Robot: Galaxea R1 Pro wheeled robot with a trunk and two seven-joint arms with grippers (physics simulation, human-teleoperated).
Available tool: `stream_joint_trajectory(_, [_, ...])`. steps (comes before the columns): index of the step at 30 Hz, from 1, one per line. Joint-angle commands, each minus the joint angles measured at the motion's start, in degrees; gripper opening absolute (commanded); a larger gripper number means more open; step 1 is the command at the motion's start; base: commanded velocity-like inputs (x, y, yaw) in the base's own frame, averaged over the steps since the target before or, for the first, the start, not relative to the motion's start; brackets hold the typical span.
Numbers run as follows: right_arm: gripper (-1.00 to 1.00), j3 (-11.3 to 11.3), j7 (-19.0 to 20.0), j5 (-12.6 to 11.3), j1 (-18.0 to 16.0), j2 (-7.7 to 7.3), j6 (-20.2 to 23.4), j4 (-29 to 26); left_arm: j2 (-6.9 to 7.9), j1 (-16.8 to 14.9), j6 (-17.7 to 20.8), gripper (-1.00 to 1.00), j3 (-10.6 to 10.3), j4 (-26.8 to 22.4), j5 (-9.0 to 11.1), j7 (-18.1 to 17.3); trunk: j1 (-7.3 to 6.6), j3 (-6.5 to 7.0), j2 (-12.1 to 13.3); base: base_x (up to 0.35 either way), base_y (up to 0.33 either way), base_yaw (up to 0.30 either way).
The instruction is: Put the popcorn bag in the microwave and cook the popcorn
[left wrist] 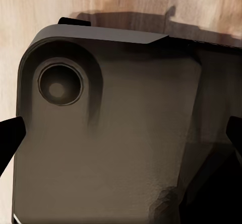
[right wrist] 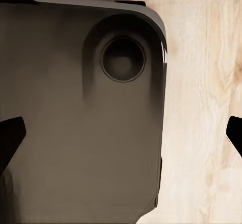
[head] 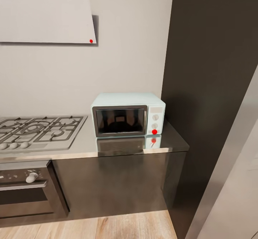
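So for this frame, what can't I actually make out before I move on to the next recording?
- Inside the microwave, head view: the dark glass door shows reflections, so its contents cannot be told.
- Gas hob and oven, head view: both cut off by the left edge.
- Left tool fingertips and right tool fingertips, wrist views: clipped at the frame edges, wide apart, over the dark robot base.

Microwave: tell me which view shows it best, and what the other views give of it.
The head view. The microwave sits whole on the countertop, door shut, knob panel facing the camera. Both wrist views look down at a dark robot part over the wood floor, giving nothing of it.
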Motion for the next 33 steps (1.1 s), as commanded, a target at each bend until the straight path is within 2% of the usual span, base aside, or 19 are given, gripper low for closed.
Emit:
stream_joint_trajectory(1, [1.00,-0.01,-0.04,0.14,-0.01,0.02,-0.09,-0.51,-0.01,-0.01,-0.13,1.00,-0.01,0.00,0.47,-0.07,0.00,-0.05,-0.02,0.000,0.000,0.000])
stream_joint_trajectory(4, [1.00,0.05,0.29,0.39,-0.01,0.28,1.59,-7.64,-0.04,-0.01,-0.13,1.00,-0.01,0.00,0.47,-0.03,0.00,-0.05,-0.02,0.000,0.000,0.000])
stream_joint_trajectory(5, [1.00,0.62,0.28,0.41,-0.01,0.31,3.91,-11.95,-0.05,-0.01,-0.13,1.00,-0.01,0.00,0.47,0.08,0.00,-0.05,-0.02,0.000,0.000,0.000])
stream_joint_trajectory(6, [1.00,2.17,0.35,0.42,-0.01,0.34,8.87,-19.44,-0.05,-0.01,-0.13,1.00,-0.01,0.00,0.47,0.21,0.00,-0.05,-0.02,0.000,0.000,0.000])
stream_joint_trajectory(8, [1.00,4.02,0.41,0.41,-0.01,0.39,14.84,-27.39,-0.05,-0.01,-0.13,1.00,-0.01,0.00,0.49,0.28,0.00,-0.05,-0.02,0.000,0.000,0.000])
stream_joint_trajectory(9, [1.00,4.98,0.45,0.38,-0.01,0.37,19.43,-33.51,-0.05,-0.01,-0.13,1.00,0.02,0.00,0.49,0.30,0.00,-0.05,-0.02,0.000,0.000,0.000])
stream_joint_trajectory(11, [1.00,5.67,0.47,0.36,-0.01,0.35,27.21,-43.93,-0.05,-0.01,-0.13,1.00,0.01,0.00,0.50,0.36,0.00,-0.05,-0.02,0.000,0.000,0.000])
stream_joint_trajectory(14, [1.00,5.93,0.43,0.35,-0.01,0.28,36.80,-56.95,-0.05,-0.01,-0.13,1.00,0.07,0.00,0.51,0.40,0.00,-0.05,-0.02,0.000,0.000,0.000])
stream_joint_trajectory(16, [1.00,5.78,0.44,0.35,-0.01,0.21,40.75,-64.20,-0.05,-0.01,-0.13,1.00,0.08,0.00,0.49,0.41,0.00,-0.05,-0.02,0.000,0.000,0.000])
stream_joint_trajectory(20, [1.00,5.52,0.33,0.34,-0.01,0.17,47.46,-74.83,-0.05,-0.01,-0.13,1.00,0.08,0.00,0.47,0.41,0.00,-0.05,-0.02,0.000,0.000,0.000])
stream_joint_trajectory(21, [1.00,5.45,0.30,0.34,-0.01,0.16,49.95,-79.14,-0.05,-0.01,-0.13,1.00,0.08,0.00,0.47,0.41,0.00,-0.05,-0.02,0.000,0.000,0.000])
stream_joint_trajectory(23, [1.00,5.34,0.24,0.34,-0.44,0.18,52.14,-84.72,-0.05,-0.01,-0.13,1.00,0.08,0.00,0.47,0.41,0.00,-0.05,-0.02,0.000,0.000,0.000])
stream_joint_trajectory(25, [1.00,5.32,0.17,0.34,-2.20,0.31,52.76,-86.85,-0.05,-0.01,-0.13,1.00,0.08,0.00,0.47,0.41,0.00,-0.05,-0.02,0.000,0.000,0.000])
stream_joint_trajectory(28, [1.00,5.33,0.08,0.34,-7.87,0.73,53.68,-87.60,-0.05,-0.01,-0.13,1.00,0.08,0.00,0.47,0.41,0.00,-0.05,-0.02,0.000,0.000,0.000])
stream_joint_trajectory(31, [1.00,5.35,-0.04,0.20,-19.66,1.16,57.80,-87.78,-0.10,-0.01,-0.14,1.00,0.08,0.00,0.47,0.41,0.00,-0.05,-0.02,0.000,0.000,0.000])
stream_joint_trajectory(33, [1.00,5.35,-0.06,0.08,-24.24,1.66,58.91,-87.79,-0.12,-0.01,-0.17,1.00,0.08,0.03,0.47,0.41,0.00,-0.05,-0.02,0.000,0.000,0.000])
